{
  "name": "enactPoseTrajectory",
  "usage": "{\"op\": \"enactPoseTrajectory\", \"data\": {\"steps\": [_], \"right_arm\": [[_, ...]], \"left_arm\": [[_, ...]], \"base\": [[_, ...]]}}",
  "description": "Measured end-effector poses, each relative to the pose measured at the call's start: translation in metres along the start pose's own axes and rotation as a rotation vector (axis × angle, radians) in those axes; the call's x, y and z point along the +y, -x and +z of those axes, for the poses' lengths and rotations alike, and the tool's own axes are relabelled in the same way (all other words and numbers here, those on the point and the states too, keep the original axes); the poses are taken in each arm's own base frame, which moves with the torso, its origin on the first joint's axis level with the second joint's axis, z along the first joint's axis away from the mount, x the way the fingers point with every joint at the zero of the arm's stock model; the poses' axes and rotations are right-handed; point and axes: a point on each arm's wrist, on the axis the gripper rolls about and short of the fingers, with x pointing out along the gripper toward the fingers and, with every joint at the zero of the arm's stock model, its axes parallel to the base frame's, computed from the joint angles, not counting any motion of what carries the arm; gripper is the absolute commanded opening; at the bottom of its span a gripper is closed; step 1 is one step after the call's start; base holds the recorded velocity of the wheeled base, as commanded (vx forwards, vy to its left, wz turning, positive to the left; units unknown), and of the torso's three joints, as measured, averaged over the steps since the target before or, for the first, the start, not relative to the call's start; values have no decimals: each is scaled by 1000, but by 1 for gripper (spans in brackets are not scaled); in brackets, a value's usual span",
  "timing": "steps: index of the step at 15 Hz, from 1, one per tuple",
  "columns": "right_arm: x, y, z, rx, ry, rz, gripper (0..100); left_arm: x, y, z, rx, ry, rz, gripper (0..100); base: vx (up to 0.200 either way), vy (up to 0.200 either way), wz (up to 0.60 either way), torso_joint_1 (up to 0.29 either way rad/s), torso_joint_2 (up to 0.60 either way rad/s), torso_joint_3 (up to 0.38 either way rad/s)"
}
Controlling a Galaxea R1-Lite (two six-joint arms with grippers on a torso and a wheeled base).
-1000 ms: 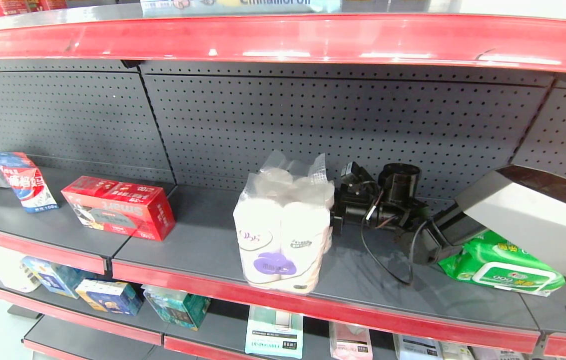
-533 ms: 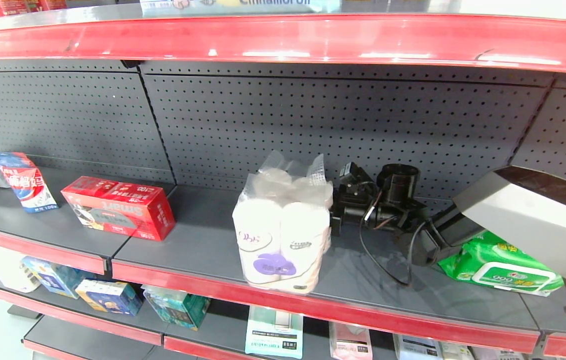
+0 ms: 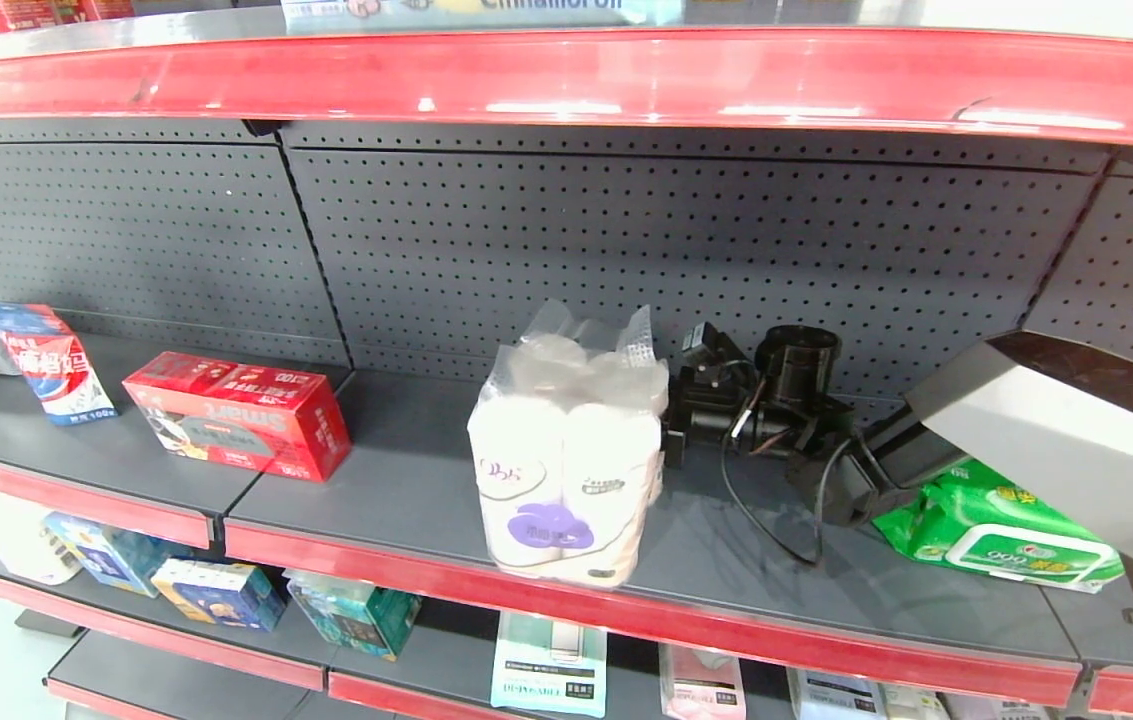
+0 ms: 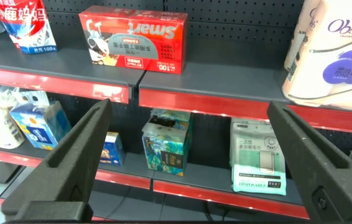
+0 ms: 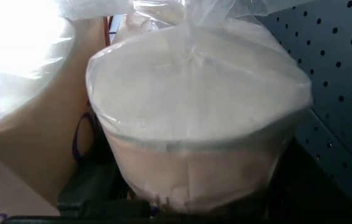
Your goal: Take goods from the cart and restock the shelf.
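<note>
toilet paper pack (image 3: 561, 470): several white rolls in clear plastic wrap, standing upright on the grey shelf (image 3: 406, 480), near its red front strip (image 3: 626, 615). the loose wrap is bunched at the top.

right gripper (image 3: 668, 435): lies low over the shelf board at the pack's side, touching the wrap. in the right wrist view one wrapped roll (image 5: 194, 124) sits between the dark fingers, which close against it on both sides. the pack therefore stands at this gripper's finger end, with its base on the board.

perforated back panel (image 3: 626, 240): just behind the right gripper and the pack.

green wet wipes pack (image 3: 1001, 525): lies flat on the same board, on the arm side of the right gripper, away from its fingers and apart from the toilet paper.

red box (image 3: 241, 415): on the far side of the pack from the right gripper, well apart from it, lying on its long side.

blue and red pouch (image 3: 51, 365): farther from the right gripper than the red box, standing upright.

left gripper (image 4: 189, 109): fingers spread wide, nothing between them. it faces the shelf front. ahead of its fingers are the red box (image 4: 132, 31), the pouch (image 4: 27, 25) and the toilet paper pack (image 4: 334, 56) on the upper board, and a teal box (image 4: 166, 140) on the board beneath.
</note>
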Motion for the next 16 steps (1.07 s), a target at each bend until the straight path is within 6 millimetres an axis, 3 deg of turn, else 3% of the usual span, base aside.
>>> {"op": "enactPoseTrajectory", "data": {"steps": [16], "right_arm": [[-17,5,-2,8,-41,62,0]], "left_arm": [[0,0,0,0,0,0,100]], "base": [[0,0,0,0,0,0]]}}
